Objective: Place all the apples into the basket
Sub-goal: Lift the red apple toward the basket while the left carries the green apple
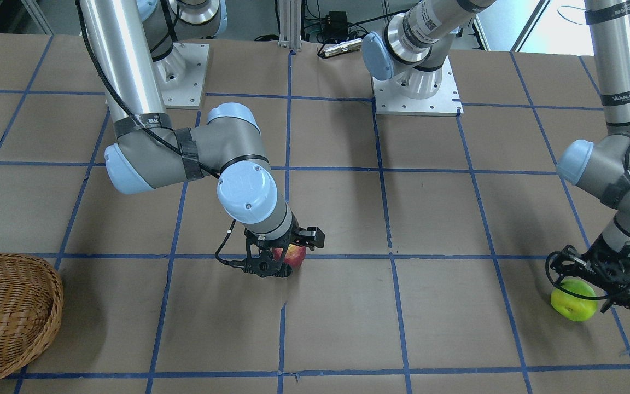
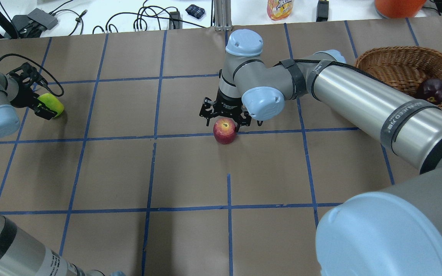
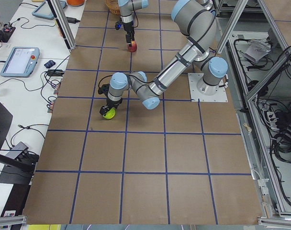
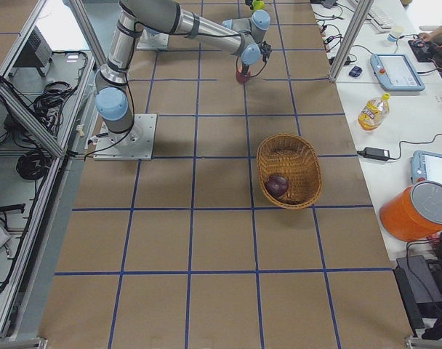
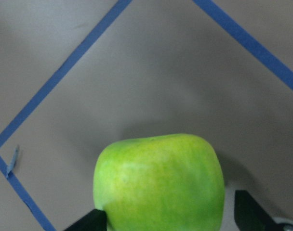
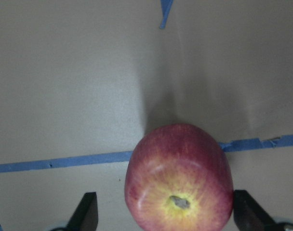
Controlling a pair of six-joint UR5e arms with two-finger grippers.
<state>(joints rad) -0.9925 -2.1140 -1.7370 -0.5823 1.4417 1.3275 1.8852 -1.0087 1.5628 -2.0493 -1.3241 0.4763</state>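
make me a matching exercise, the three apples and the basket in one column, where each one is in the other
1 maroon apple
2 red apple
3 green apple
4 wicker basket

A between the fingers of the left pincer
B holds one apple
C inside the wicker basket
D between the fingers of the right pincer, on a blue tape line

Pairs: 1-C, 2-D, 3-A, 4-B
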